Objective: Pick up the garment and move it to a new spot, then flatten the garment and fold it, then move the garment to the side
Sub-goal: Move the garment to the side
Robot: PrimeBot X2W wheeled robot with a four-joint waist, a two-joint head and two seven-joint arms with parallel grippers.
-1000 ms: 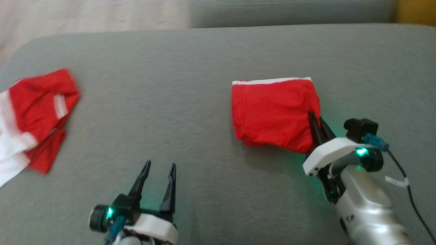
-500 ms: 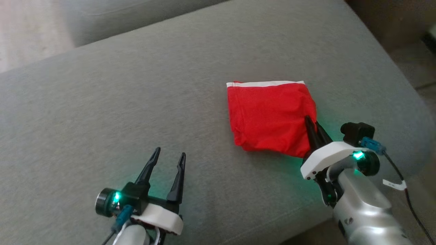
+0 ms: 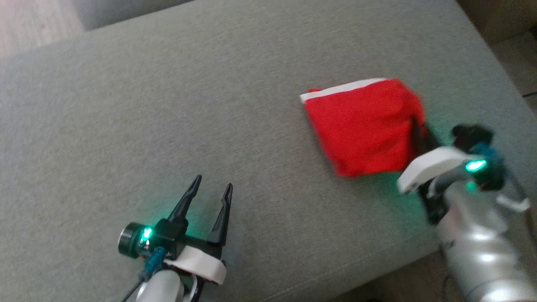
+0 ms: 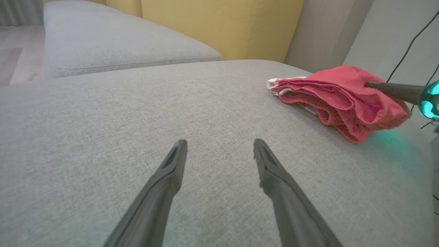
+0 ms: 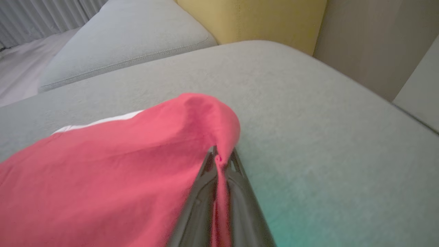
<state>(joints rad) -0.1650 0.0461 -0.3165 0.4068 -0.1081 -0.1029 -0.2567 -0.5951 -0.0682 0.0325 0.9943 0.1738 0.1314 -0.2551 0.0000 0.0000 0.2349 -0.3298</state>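
1. Pinching garment [image 3: 365, 126] right edge tight with right pincer [image 3: 415, 126] (fabric caught between tips).
2. Lying folded near right end of grey sofa cushion [image 3: 168, 105].
3. Holding nothing with left pincer [image 3: 213, 183], spread wide.

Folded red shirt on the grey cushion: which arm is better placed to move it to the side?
Right. The right gripper is shut on an edge of the folded bright red knit garment with a white band. The left gripper stands open over the bare grey fabric cushion, apart from it.
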